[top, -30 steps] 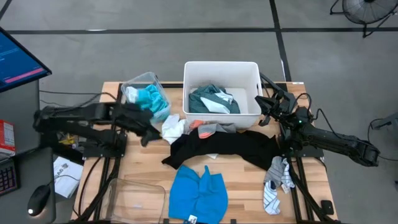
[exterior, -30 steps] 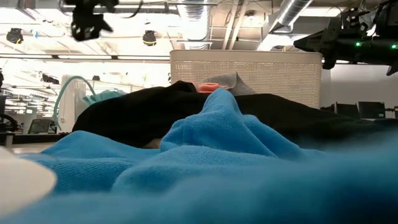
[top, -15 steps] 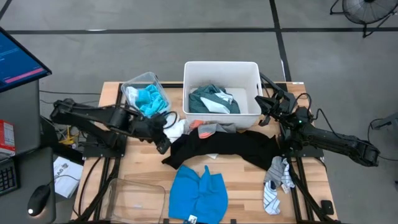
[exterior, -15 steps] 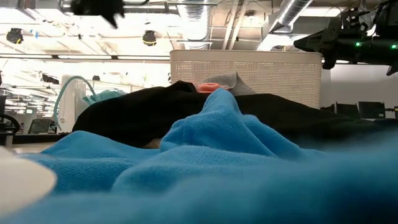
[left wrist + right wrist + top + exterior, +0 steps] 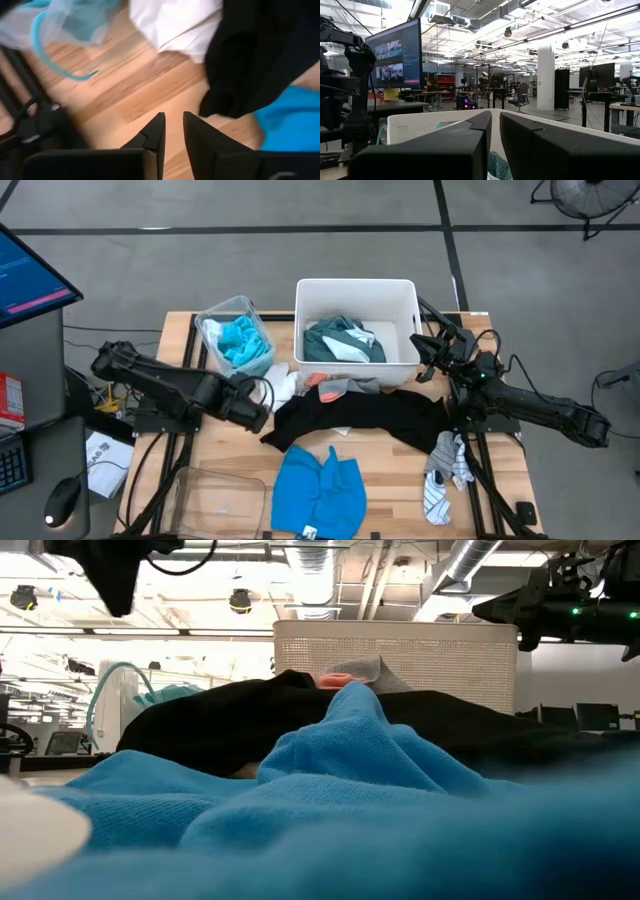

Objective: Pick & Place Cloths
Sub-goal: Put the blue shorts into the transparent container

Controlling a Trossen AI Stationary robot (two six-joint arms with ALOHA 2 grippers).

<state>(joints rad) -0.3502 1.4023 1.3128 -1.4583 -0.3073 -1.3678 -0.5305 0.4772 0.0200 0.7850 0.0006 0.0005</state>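
- Since a second ago we see the left pincer swing away from the clear bin of turquoise cloth and come down toward the table, its fingers closing as it goes.
- Our left wrist view shows those fingers nearly together with only a slim gap, nothing between them, over bare wood just beside the hanging corner of the black garment.
- We judge this to be the reach for the next cloth: that black corner or the white cloth close by. The next move calls for parting the fingers again and shifting onto fabric, since as they stand they would pinch nothing.
- Our right pincer waits beside the white tub, raised, fingers near together and empty.
- Cloths lie widely spread: the black garment stretches across the table's middle, the bright blue one sits at the near edge, striped socks lie by the right arm, and a grey and orange piece rests against the tub's front.
- One teal-green garment is already inside the tub.
- A second clear bin stands at the near left.
- What stands in the way, we think, is overlap: the black garment drapes close against the white cloth and the grey piece, so a careless pull may drag neighbours along.
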